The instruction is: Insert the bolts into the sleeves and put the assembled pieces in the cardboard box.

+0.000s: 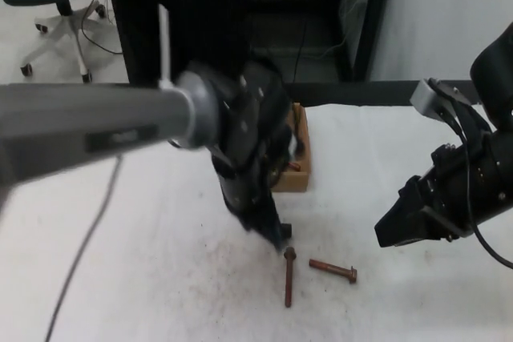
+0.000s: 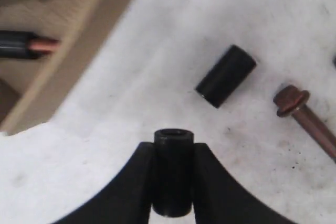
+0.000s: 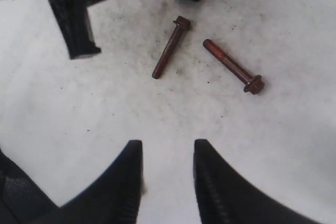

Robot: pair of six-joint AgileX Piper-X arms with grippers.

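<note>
White bench (image 1: 144, 278). L gripper (image 2: 174, 149) clamped on sleeve (image 2: 173, 182); spare sleeve (image 2: 226, 76) just ahead. R gripper (image 3: 168, 153) parted, empty; bolts (image 3: 170, 48) lying ahead. Prob. rigid, light, slightly rusty; grip mid-shank.

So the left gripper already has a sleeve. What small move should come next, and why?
Probably the right gripper should lower onto the nearer bolt and close on it. The left gripper is shut on a sleeve with its open end free. The right gripper is open and empty above the bench, where this bolt and the other bolt lie loose.
</note>
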